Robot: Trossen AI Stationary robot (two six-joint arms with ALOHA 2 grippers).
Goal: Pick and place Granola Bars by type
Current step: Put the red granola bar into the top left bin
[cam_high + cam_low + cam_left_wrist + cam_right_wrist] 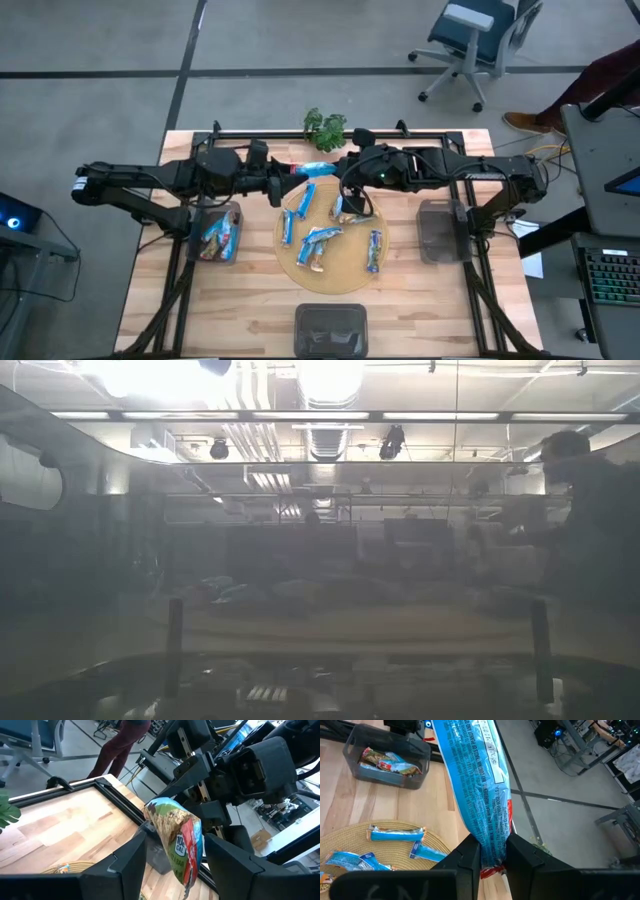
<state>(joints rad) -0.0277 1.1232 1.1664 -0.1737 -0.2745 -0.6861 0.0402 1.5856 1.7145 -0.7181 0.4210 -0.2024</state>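
One granola bar (315, 169), blue foil with a granola picture and a red mark, hangs in the air between my two grippers above the far edge of the round woven mat (345, 280). My right gripper (492, 851) is shut on it. My left gripper (175, 839) is open, with one finger on each side of the bar (177, 840) and a gap showing at one finger. Several more blue bars (318, 240) lie flat on the mat. Other bars (216, 236) lie in the left grey bin (238, 212). The low view is fogged. My right gripper pinches the bar between its two fingers (466, 857) at one end. The fingers lie along the bar. It is lifted clear, and it stretches away from the fingers toward my left gripper (402, 725).
A second grey bin (440, 232) stands right of the mat and a third (332, 328) at the near edge. A small green plant (325, 127) sits at the far edge. Black frame rails run round the table. Beyond it are an office chair (475, 40) and a person's leg (590, 85).
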